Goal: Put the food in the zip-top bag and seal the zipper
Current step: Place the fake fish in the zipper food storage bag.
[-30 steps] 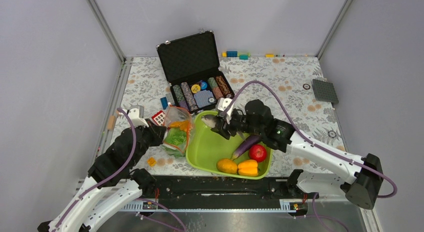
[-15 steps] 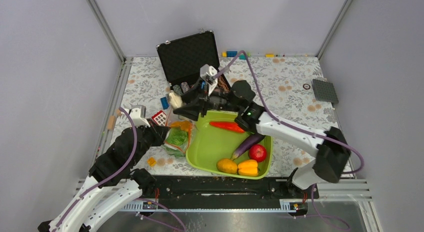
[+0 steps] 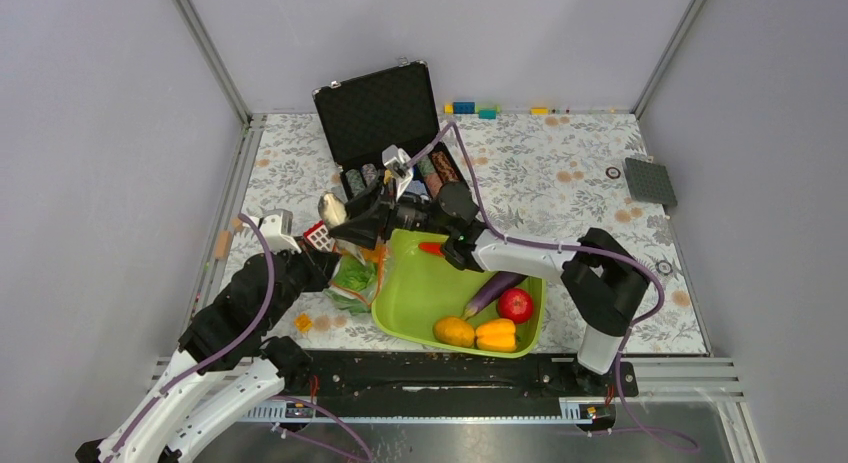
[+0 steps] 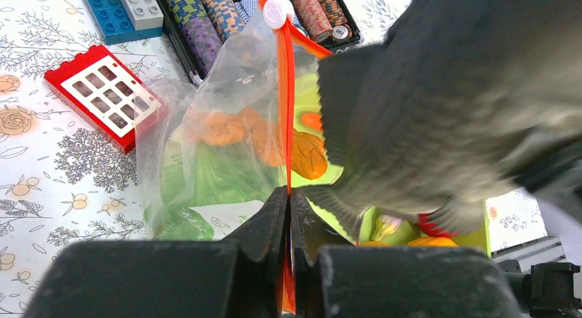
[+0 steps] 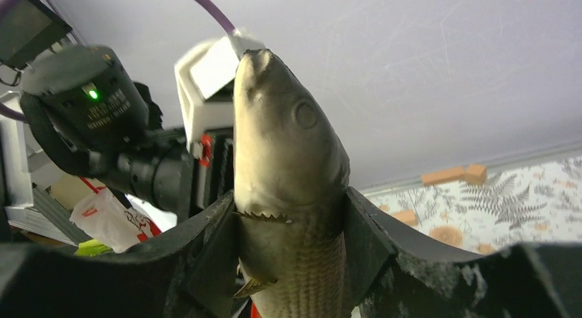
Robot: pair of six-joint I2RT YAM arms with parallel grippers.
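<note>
My left gripper [image 4: 289, 191] is shut on the orange-red zipper [image 4: 284, 91] of the zip-top bag [image 4: 206, 146], holding its mouth edge upright. Green lettuce [image 4: 206, 180] and orange pieces [image 4: 223, 129] lie inside the bag. My right gripper [image 5: 289, 198] is shut on the silver fish [image 5: 285, 139], head up. In the top view the fish [image 3: 328, 207] hangs just above and behind the bag [image 3: 352, 273], left of the tray. Carrot [image 3: 432, 249], eggplant [image 3: 495, 288], apple [image 3: 515, 305], mango and one yellow pepper lie in the tray.
The lime-green tray [image 3: 405, 308] sits right of the bag. An open black case of poker chips [image 3: 385, 133] stands behind. A red brick [image 4: 103, 91] and blue and grey bricks [image 4: 123, 9] lie left of the bag. A grey baseplate [image 3: 650, 181] lies far right.
My right arm swung left with the fish, from over the tray to above the bag's mouth. The carrot now shows in the tray. The left gripper kept still on the zipper.
</note>
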